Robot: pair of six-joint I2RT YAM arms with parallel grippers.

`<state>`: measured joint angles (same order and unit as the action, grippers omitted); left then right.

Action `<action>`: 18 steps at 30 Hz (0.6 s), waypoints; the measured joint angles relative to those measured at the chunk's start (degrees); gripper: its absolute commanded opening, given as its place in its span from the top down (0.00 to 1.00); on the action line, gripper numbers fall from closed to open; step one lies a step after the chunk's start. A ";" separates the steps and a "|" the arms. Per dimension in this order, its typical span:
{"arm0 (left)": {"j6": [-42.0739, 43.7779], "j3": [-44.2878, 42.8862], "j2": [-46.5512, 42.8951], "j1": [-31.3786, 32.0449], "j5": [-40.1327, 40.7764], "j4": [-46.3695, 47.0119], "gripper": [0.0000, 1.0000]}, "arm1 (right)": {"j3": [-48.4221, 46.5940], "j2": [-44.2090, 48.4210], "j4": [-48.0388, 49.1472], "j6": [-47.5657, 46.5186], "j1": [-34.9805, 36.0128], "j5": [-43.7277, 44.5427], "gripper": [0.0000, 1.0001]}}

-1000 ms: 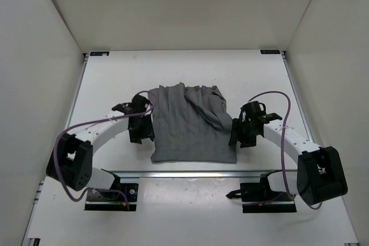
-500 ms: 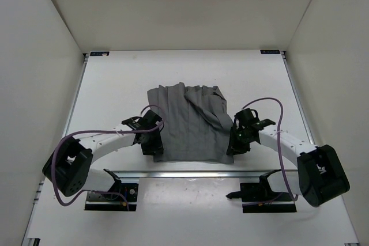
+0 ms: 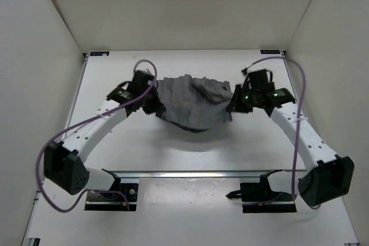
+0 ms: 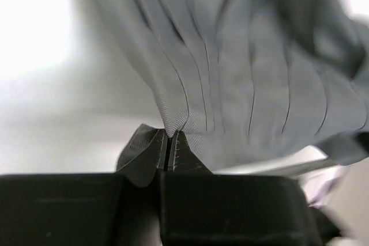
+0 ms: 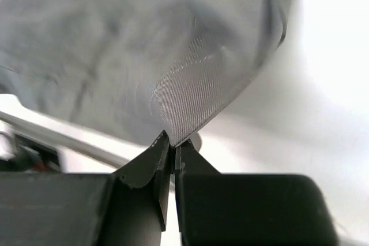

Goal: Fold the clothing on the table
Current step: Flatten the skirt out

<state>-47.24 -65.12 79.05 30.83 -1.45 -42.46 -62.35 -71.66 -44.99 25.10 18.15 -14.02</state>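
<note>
White walls [image 3: 173, 4] stand around a white table [image 3: 115, 159], which has a thin metal rail [image 3: 190, 173] along its near edge. The clothing [image 3: 193, 105], a dark grey pleated skirt, is over the middle of the table, somewhat toward the far edge, and hangs between the two arms like a hammock. The left gripper [image 3: 155, 102] is clamped on its left edge and the right gripper [image 3: 233, 103] on its right edge. Both wrist views show the jaws pressed together with only a thin pinch of fabric between them. A soft shadow [image 3: 193, 142] lies on the table near the cloth, so I judge that most of the skirt is in the air and not resting. No neat fold shows yet: the fabric sags and looks crumpled in the middle. I think this is the carrying part of a fold, and what is left is to lay the held edge down, smooth it, and probably fold again. No brand, label or writing can be read. Two small blue markers [image 3: 99, 53] sit at the far corners, too small to tell.
</note>
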 measured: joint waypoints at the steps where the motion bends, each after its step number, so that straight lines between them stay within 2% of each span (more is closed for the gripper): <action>1: 0.11 -3.39 -1.36 -1.03 0.57 -0.79 1.00 | -3.30 0.96 0.00 -0.17 -0.57 -0.15 1.00; 3: 0.17 -9.53 -4.79 -1.95 2.62 -2.84 1.00 | -8.41 4.59 0.63 -0.33 -1.90 -0.87 1.00; 6: -0.20 -15.56 -10.58 -1.29 5.22 -5.99 1.00 | -10.97 12.35 0.02 0.24 -3.26 -2.08 1.00; 11: -0.17 -19.41 -18.12 -4.59 3.98 -10.32 1.00 | -13.53 19.43 -2.25 1.97 -5.64 -8.33 1.00; 14: 1.22 -21.90 -15.76 -7.65 0.94 -11.45 1.00 | -14.97 16.52 -1.51 2.21 -8.59 -14.08 1.00; 18: 3.39 -34.40 -0.66 -11.13 -0.22 -13.84 1.00 | -21.03 3.76 -0.81 1.79 -10.51 -17.88 1.00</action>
<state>-43.86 -99.53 78.39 19.70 -1.67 -56.29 -83.37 -67.90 -45.80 26.89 7.64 -31.90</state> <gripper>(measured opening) 0.062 0.020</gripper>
